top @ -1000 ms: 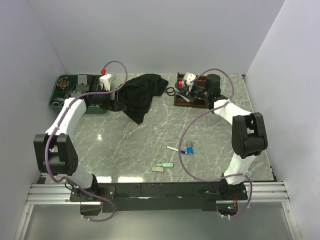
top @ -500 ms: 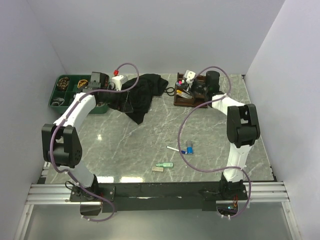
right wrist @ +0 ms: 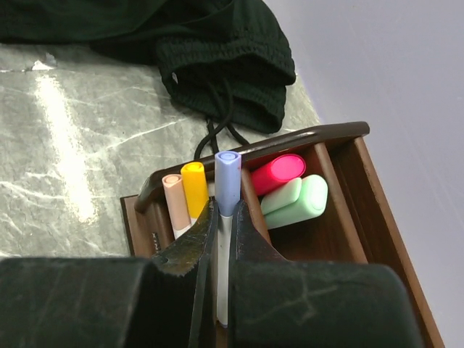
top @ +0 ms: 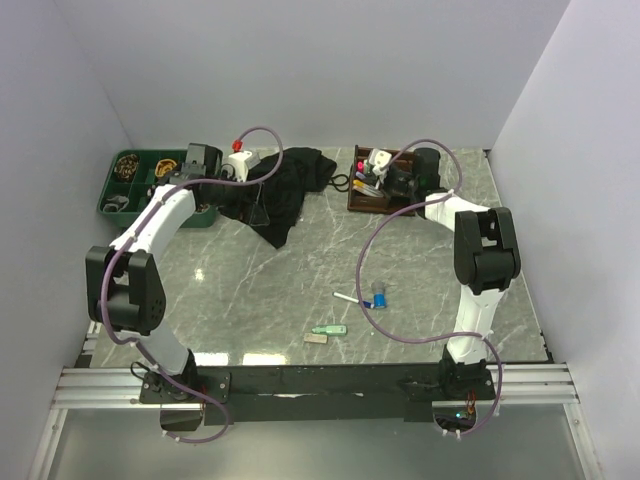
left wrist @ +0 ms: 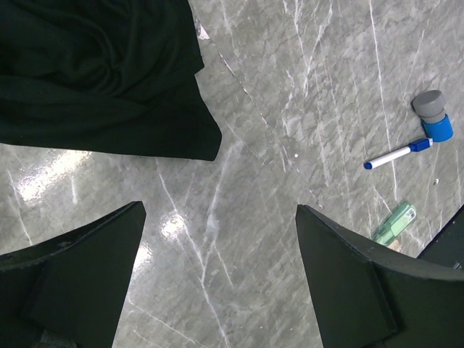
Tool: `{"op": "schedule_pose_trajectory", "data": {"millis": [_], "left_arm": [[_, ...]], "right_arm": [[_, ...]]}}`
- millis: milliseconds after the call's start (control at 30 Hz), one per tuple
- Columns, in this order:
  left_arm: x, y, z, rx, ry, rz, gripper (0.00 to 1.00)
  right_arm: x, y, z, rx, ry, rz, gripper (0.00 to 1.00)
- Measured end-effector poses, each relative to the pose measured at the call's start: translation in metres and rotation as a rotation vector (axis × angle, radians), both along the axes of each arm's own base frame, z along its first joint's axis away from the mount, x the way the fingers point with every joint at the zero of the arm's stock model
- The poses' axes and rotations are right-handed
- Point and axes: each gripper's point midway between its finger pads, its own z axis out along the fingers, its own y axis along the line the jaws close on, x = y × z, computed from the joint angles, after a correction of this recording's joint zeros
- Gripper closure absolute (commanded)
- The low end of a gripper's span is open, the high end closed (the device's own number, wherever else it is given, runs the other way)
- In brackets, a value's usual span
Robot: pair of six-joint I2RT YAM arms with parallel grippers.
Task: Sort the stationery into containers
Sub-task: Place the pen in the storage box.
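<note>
Marble table (top: 260, 275): right gripper (right wrist: 225, 210) is pinching a lilac-capped pen (right wrist: 228, 174), pointing it lengthwise into the wooden organiser (right wrist: 319, 135); left gripper (left wrist: 219, 239) is hanging wide, empty.

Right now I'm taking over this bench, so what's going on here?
The right gripper is shut on a lilac-capped pen at the wooden organiser, which already holds highlighters. The left gripper hangs open near the black cloth. A blue-capped pen, a green highlighter and a blue-and-grey piece lie loose on the table.
</note>
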Motion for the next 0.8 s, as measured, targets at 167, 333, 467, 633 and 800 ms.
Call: {"op": "schedule_pose_trajectory", "data": {"millis": [167, 333, 467, 633, 800], "left_arm": [[-0.001, -0.005, -0.003, 0.008, 0.005, -0.012, 0.09], [-0.003, -0.008, -0.005, 0.015, 0.009, -0.02, 0.09], [-0.003, -0.01, -0.006, 0.017, 0.007, -0.026, 0.09], [-0.004, -0.011, -0.005, 0.016, 0.005, -0.029, 0.09], [-0.004, -0.011, -0.005, 0.016, 0.005, -0.03, 0.09]], "right_arm": [[-0.001, -0.001, -0.004, -0.005, 0.005, -0.002, 1.0], [-0.001, -0.002, -0.006, -0.012, 0.002, -0.006, 1.0], [-0.001, -0.003, -0.01, -0.028, 0.01, -0.018, 1.0], [-0.003, -0.009, -0.022, -0.059, 0.059, -0.055, 1.0], [-0.002, -0.013, -0.026, -0.076, 0.07, -0.078, 0.86]]}}
